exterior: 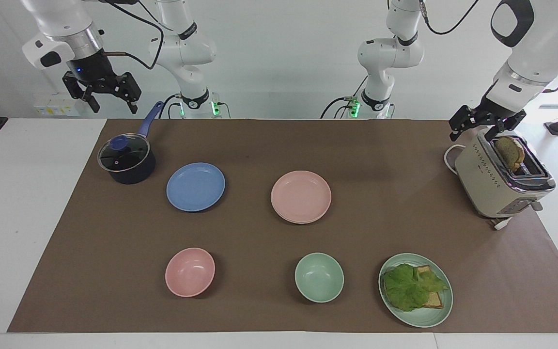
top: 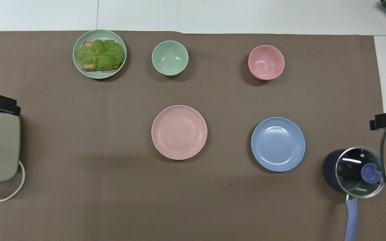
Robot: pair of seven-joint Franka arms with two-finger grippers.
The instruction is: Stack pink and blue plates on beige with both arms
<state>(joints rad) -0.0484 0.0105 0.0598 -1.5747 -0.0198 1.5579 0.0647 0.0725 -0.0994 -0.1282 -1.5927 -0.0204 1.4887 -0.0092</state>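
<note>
- The left gripper hangs in the air over the toaster at the left arm's end of the table, jaws spread wide with nothing between them.
- The right gripper is up in the air at the right arm's end, high over the table, fingers apart and empty.
- The pink plate lies flat near the middle of the brown mat.
- The blue plate lies flat on the mat beside the pink plate, toward the right arm's end, close to the pot and well apart from both grippers.
- Farther from the robots stand a pink bowl, a green bowl and a green plate carrying toast and lettuce.
- A slice of bread stands in the toaster's slot.
</note>
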